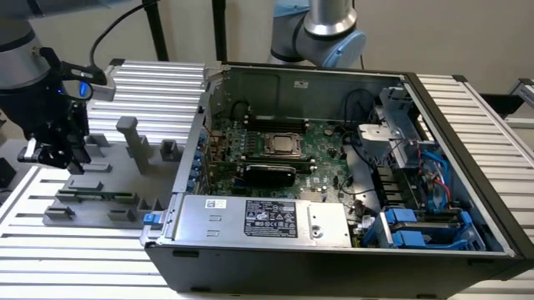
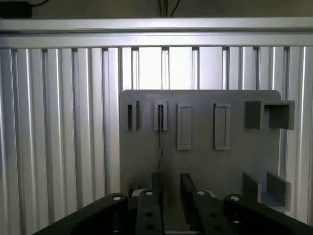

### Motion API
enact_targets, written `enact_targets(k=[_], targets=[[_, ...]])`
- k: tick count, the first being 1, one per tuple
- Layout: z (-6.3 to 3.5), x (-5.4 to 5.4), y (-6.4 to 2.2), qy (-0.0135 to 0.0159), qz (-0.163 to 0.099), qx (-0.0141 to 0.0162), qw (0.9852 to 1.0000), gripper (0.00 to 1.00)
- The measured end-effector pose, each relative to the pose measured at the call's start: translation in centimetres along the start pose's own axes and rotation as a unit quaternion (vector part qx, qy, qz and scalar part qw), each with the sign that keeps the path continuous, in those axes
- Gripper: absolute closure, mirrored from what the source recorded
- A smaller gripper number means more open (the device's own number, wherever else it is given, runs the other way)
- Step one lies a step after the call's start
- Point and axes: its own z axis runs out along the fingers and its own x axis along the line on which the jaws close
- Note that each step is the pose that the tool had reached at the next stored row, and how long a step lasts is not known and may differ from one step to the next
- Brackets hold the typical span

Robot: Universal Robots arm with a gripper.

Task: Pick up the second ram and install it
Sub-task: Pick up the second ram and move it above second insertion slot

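The second ram [image 2: 160, 139] stands on edge in a slot of the grey fixture plate [image 2: 205, 161], showing as a thin dark line just beyond my fingertips. In the exterior view it is a dark green strip [image 1: 96, 195] lying along the fixture [image 1: 100, 181] at that view's left. My gripper [image 2: 171, 193] hovers above the fixture, open, with nothing between its black fingers [image 2: 188, 191]; one finger lines up roughly with the ram's edge. In the exterior view the gripper [image 1: 52, 156] hangs over the fixture's far left part, well away from the motherboard [image 1: 321, 156].
The open computer case [image 1: 334, 250] fills the exterior view's middle and right, with the processor socket [image 1: 282, 144], black memory slots [image 1: 276, 119], power supply [image 1: 267, 219] and cables. Grey posts [image 1: 129, 140] rise from the fixture. A second arm [image 1: 321, 28] stands behind the case.
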Motion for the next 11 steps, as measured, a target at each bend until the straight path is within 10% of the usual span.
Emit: enact_targets(k=[11], targets=[[1.99,0.0,-0.02,0.0011,0.0,0.0,1.0,0.0]])
